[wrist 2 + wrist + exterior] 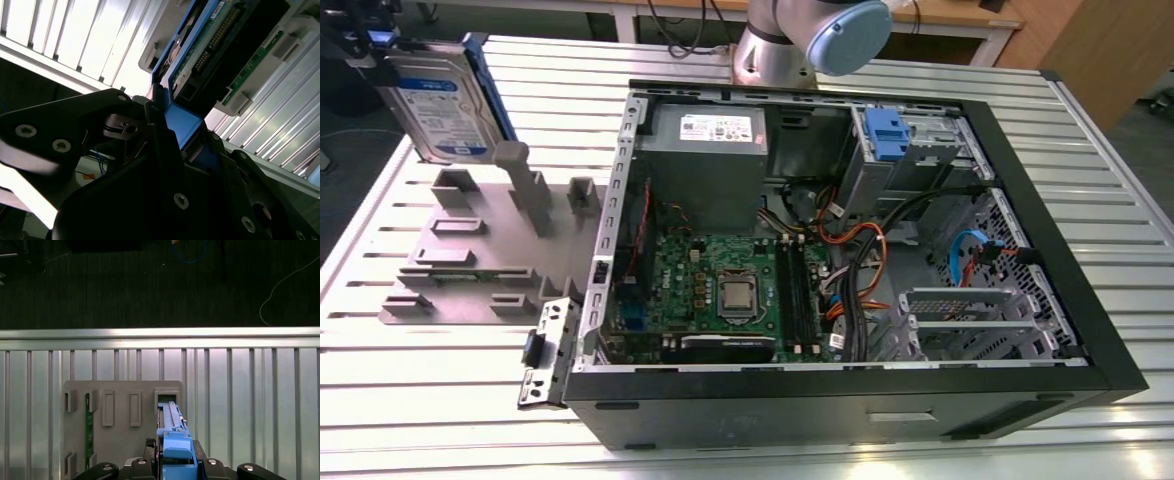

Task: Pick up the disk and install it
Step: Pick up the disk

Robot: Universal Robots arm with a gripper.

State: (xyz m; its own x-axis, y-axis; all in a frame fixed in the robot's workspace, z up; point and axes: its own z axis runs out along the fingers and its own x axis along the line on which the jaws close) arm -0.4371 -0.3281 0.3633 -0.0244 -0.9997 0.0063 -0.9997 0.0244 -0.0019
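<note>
Firmly, the pincer (177, 462) clamps the disk (438, 105) by its edge.

Open case (854, 395) top unobstructed, cables (854, 245) crowding beside drive bay (907, 150), fixture posts (534, 205) upright beside disk (438, 100)

A silver table of ribbed aluminium slats (1094, 170) carries two things. A flat grey plastic fixture plate with raised slots and posts (467, 285) rests on the slats toward the exterior view's left. Just beside it, toward the exterior view's right, an open black-framed computer tower case (854, 410) lies on its side, its interior facing up.
</note>
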